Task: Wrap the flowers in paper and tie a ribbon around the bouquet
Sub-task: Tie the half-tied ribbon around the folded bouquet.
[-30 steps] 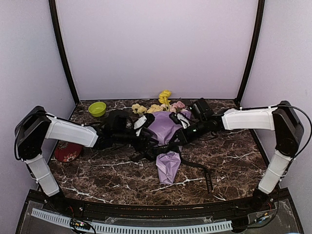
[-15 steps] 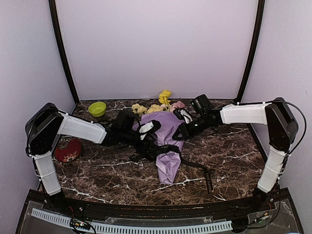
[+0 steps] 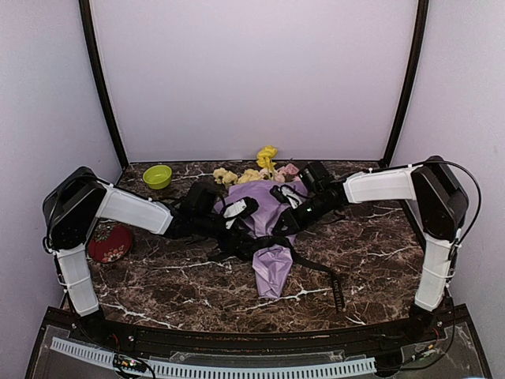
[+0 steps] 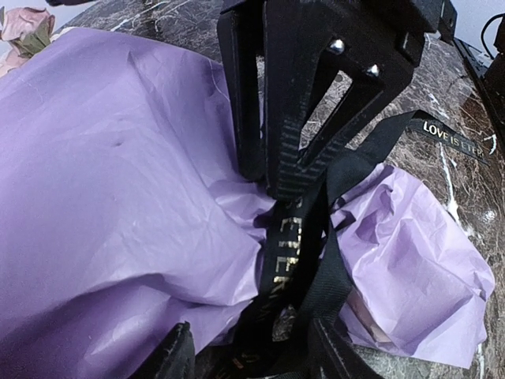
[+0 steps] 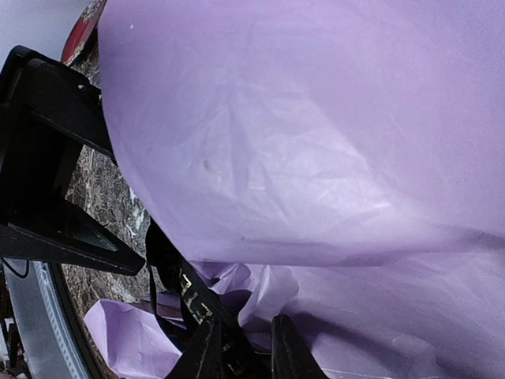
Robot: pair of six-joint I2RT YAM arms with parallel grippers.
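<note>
The bouquet lies in the middle of the marble table as a cone of lilac paper (image 3: 267, 212). Its flowers (image 3: 264, 168) spill out at the far end, and the crumpled tail (image 3: 272, 268) points toward me. The black lettered ribbon (image 3: 272, 241) crosses the cone's narrow waist. My left gripper (image 3: 251, 235) reaches it from the left. In the left wrist view that gripper (image 4: 256, 359) is open, with ribbon (image 4: 286, 253) strands between its fingers. My right gripper (image 3: 282, 227) comes from the right. Its jaws (image 5: 246, 355) stand narrowly apart around the ribbon (image 5: 185, 288); a pinch does not show.
A green bowl (image 3: 158, 175) stands at the back left. A red patterned dish (image 3: 109, 245) lies under the left arm. The ribbon's loose end (image 3: 335, 290) trails over the table toward the front right. Black frame posts (image 3: 102, 87) rise at both back corners.
Both arms have drawn in over the bouquet's waist, the right elbow swinging left and back. The left jaws have narrowed slightly and the right jaws have widened a little.
</note>
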